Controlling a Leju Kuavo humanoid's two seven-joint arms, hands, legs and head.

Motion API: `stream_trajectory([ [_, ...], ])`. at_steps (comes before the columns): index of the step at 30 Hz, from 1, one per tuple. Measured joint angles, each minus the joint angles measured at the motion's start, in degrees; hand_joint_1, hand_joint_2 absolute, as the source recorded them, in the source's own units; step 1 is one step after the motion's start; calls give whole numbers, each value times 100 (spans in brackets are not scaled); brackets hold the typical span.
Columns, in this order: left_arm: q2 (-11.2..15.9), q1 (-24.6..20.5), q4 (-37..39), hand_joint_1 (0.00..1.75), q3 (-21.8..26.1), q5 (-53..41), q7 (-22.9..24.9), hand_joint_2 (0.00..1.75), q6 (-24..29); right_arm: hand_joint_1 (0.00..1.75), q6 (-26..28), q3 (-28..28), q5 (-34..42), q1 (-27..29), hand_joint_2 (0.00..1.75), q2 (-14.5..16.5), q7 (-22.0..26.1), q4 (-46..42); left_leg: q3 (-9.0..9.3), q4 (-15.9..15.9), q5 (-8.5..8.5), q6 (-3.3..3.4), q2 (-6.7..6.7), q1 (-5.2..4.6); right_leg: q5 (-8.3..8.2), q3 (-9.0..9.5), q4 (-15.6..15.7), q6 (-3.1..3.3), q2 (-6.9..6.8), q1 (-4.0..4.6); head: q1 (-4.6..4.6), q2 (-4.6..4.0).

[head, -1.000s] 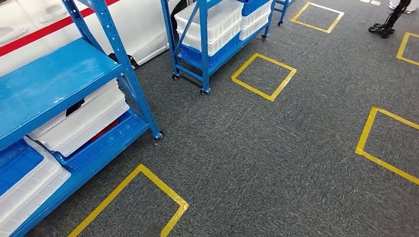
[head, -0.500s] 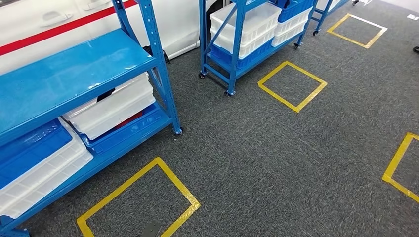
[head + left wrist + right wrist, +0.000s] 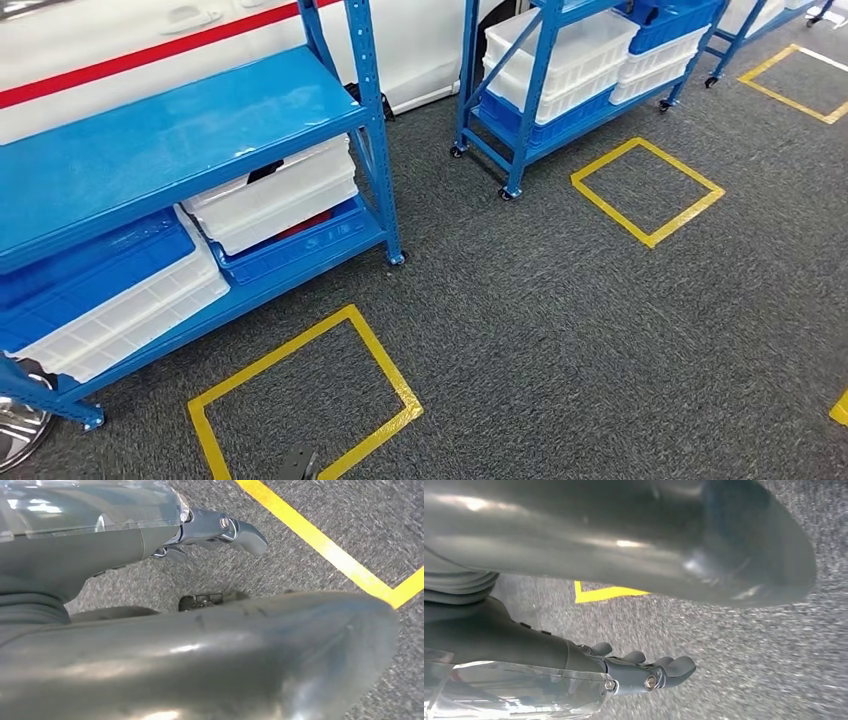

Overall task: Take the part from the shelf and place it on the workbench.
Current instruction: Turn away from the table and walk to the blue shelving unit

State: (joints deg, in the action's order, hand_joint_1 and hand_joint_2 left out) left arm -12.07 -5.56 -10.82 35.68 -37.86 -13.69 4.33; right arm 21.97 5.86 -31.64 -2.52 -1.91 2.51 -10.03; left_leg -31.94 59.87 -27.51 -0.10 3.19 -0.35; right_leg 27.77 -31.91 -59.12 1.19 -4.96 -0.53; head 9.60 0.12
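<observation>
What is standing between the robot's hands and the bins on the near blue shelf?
Nothing visible on the carpet blocks the way. Both hands, left hand and right hand, hang over the floor, holding nothing. The near shelf stands ahead to the left; which bin holds the part cannot be told.

The head view looks forward and down from high over the grey carpet (image 3: 560, 330), the blue shelf (image 3: 180, 140) at its left; each wrist view sits close behind its own hanging hand, facing down at that carpet; all three share its yellow tape squares (image 3: 300, 400).
</observation>
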Motion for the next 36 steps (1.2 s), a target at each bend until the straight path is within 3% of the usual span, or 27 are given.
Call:
stream_trajectory([
  [2, 1, -9, 0, 0, 4, 0, 1, 0, 0, 0, 3, 0, -1, -13, 0, 2, 1, -1, 60, -184, 20, 61, 52, -45, 7, 21, 6, -59, -93, 2, 0, 0],
  [4, -1, 0, 0, 0, 16, -1, 10, 0, -5, 0, 9, 0, -2, -34, 0, 7, 2, -6, 78, -247, 71, 112, -73, -36, 22, 57, 10, -126, -142, -12, -1, 0],
  [6, -8, -3, 0, 0, 31, -3, 38, 0, -18, 0, 18, 0, 0, -28, 0, 10, 6, -11, 122, -334, 142, 174, -191, 3, 206, -23, -227, -183, 86, -26, -3, 0],
  [8, -13, -14, 0, 0, 38, -8, 78, 0, -33, 0, 25, 0, 5, -4, 0, 8, 8, -11, 122, -359, 175, 206, -305, 19, 573, -336, -880, -213, 385, -39, -4, 0],
  [9, -14, -13, 0, 0, 40, -10, 96, 0, -41, 0, 26, 0, 8, 6, 0, 7, 8, -11, 112, -355, 177, 210, -372, 19, 721, -514, -1236, -224, 443, -40, -4, 0],
  [10, -15, -6, 0, 0, 42, -11, 112, 0, -48, 0, 27, 0, 8, 20, 0, 5, 6, -10, 108, -347, 177, 210, -440, 17, 767, -631, -1458, -232, 463, -41, -4, 0],
  [11, -15, 4, 0, 0, 45, -11, 127, 0, -56, 0, 28, 0, 8, 33, 0, 5, 4, -10, 108, -335, 175, 206, -519, 18, 690, -652, -1469, -235, 472, -43, -4, 0],
  [12, -17, 12, 0, 0, 48, -11, 141, 0, -62, 0, 29, -1, 8, 42, 0, 5, 3, -9, 111, -318, 168, 196, -597, 22, 509, -568, -1262, -234, 492, -50, -4, 0],
  [14, -25, 17, 0, 0, 58, -10, 160, 0, -69, 0, 32, -2, 8, 58, 0, 3, -2, -6, 104, -269, 141, 155, -735, 26, 96, -237, -506, -230, 684, -81, -4, -1],
  [15, -28, 14, 0, 0, 67, -10, 164, 0, -70, 0, 34, -2, 8, 62, 0, 1, -4, -2, 86, -241, 128, 127, -790, 23, -18, -118, -219, -219, 788, -89, -4, -1],
  [17, -30, 15, 0, 0, 84, -8, 168, 0, -70, 0, 38, -2, 8, 59, 0, -1, -8, 7, 41, -216, 120, 67, -876, 23, -42, -46, -18, -180, 894, -78, -4, -1],
  [19, -30, 24, 0, 0, 95, -8, 169, 0, -70, 0, 40, -2, 8, 44, 0, 1, -8, 9, 17, -211, 116, 7, -932, 34, -57, -34, 10, -110, 769, -74, -4, -1],
  [23, -30, 15, 0, 0, 98, -9, 169, 0, -70, 0, 41, -2, 8, 61, 0, 3, -8, 9, -266, 404, -275, -95, -483, 34, -56, 4, 64, 27, 533, -75, -1, 0],
  [29, -30, 10, 0, 0, 98, -9, 169, 0, -70, 0, 41, -2, 8, 68, 0, 3, -9, 9, -408, 693, -424, -112, -423, 43, -51, 4, 63, 36, 489, -67, 0, 0],
  [32, -30, 14, 0, 0, 98, -9, 170, 0, -70, 0, 41, -2, 8, 74, 0, 3, -9, 11, -710, 1301, -638, -137, -391, 57, -41, 5, 60, 45, 380, -58, -1, -1],
  [34, -31, 14, 0, 0, 105, 1, 186, 0, -60, 0, 41, -2, 5, 70, 0, 3, -11, 13, -443, 743, -287, -75, -178, 32, 8, 67, 56, -2, 145, -37, -2, -1],
  [36, -31, 10, 0, 0, 125, 14, 204, 0, -50, 0, 41, -2, -1, 47, 0, 5, -13, 13, -29, -155, 139, 38, -16, -19, 56, 148, 65, -91, -94, -14, -2, -1],
])
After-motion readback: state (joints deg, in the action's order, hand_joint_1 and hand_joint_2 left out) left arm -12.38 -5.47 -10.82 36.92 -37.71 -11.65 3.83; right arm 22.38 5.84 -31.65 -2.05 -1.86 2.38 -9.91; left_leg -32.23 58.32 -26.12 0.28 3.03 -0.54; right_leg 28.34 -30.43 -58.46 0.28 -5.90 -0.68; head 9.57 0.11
